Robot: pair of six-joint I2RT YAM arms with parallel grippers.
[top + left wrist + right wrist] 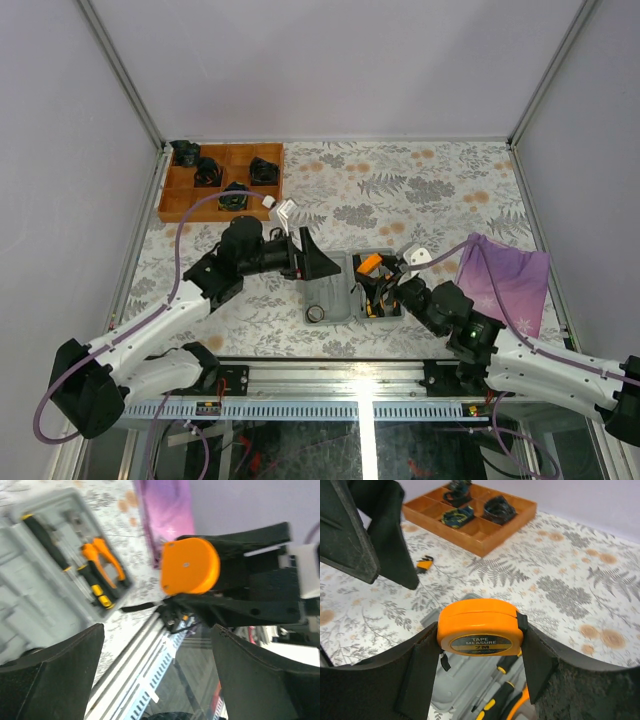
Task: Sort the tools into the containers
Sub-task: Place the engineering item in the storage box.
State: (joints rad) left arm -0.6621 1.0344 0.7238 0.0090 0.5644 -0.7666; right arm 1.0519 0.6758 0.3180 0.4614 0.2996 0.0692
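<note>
My right gripper (480,647) is shut on the round orange tape measure (480,625) and holds it above the open grey case (455,690). In the top view the tape measure (368,263) hangs over the case's (330,295) right half. The orange-and-black pliers (102,562) and the black-and-orange screwdriver (45,537) lie in the case's recesses (30,600). My left gripper (310,258) is open and empty, just left of the tape measure (190,566), above the case's left half. I cannot make out the thin black key.
An orange wooden tray (222,180) with black parts stands at the back left. A purple bag (505,280) lies right of the case. A small black-and-orange piece (424,564) lies on the cloth left of the case. The table's front rail (135,670) is close below.
</note>
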